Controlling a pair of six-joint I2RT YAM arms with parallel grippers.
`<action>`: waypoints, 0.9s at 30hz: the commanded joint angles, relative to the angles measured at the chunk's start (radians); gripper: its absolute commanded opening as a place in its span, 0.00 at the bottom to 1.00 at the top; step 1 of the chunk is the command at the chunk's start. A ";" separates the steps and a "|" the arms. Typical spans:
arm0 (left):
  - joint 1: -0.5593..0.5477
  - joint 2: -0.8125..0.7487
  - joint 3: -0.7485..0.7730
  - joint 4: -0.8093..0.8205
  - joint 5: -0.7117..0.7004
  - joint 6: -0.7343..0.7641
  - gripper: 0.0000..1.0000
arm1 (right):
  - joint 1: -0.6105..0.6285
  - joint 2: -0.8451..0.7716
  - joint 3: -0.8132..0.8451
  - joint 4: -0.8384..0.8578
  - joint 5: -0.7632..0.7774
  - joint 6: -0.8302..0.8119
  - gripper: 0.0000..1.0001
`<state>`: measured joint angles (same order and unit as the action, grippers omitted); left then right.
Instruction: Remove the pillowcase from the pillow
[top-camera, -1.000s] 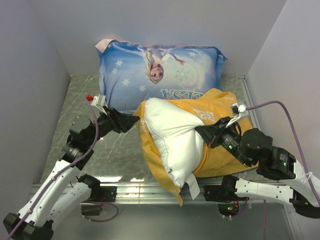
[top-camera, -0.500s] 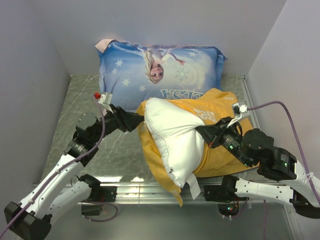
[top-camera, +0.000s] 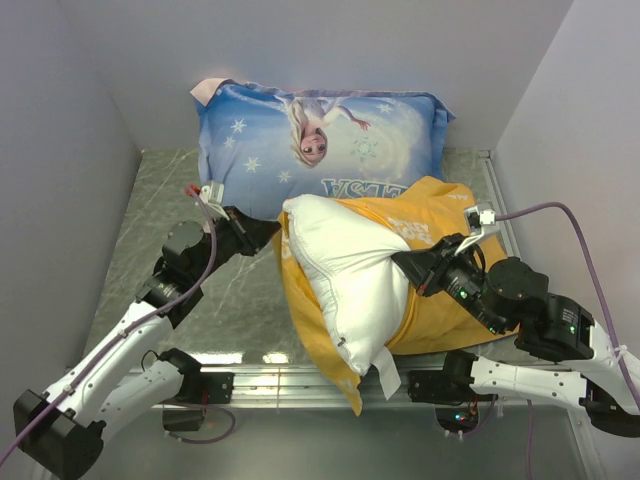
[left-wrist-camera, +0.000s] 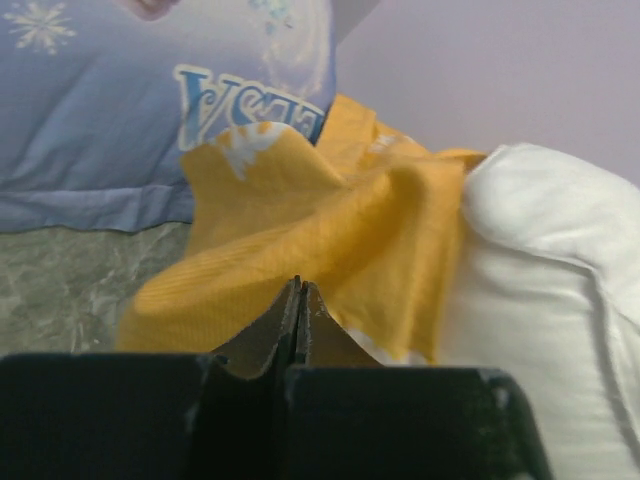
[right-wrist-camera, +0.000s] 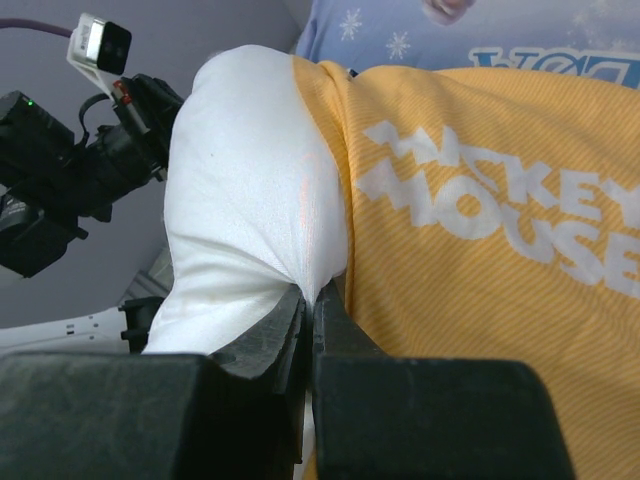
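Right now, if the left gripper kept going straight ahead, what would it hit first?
The pillowcase: a bunched yellow fold sits right at the shut jaws of the left gripper, probably touching. The pillow lies beside that line.

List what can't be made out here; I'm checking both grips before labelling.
Top view: pillowcase covers the right of the pillow.
Left wrist view: layers in left gripper, hidden between shut fingers.
Right wrist view: right gripper hides its bite on pillow.
Both wrist views: Elsa pillow cut off at top edge.
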<state>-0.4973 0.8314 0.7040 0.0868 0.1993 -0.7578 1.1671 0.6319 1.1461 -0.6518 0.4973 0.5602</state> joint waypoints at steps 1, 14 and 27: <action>-0.003 0.014 -0.011 0.024 -0.095 -0.023 0.01 | 0.002 -0.035 0.050 0.161 0.024 0.030 0.00; -0.003 0.199 -0.012 0.050 -0.153 -0.052 0.00 | 0.000 -0.052 0.084 0.173 0.027 0.017 0.00; -0.006 -0.010 -0.035 -0.119 -0.196 -0.006 0.66 | 0.000 0.120 0.187 0.225 0.027 -0.045 0.00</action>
<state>-0.4999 0.9401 0.5846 0.0517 0.0547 -0.8036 1.1671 0.7517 1.2572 -0.6327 0.5083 0.5255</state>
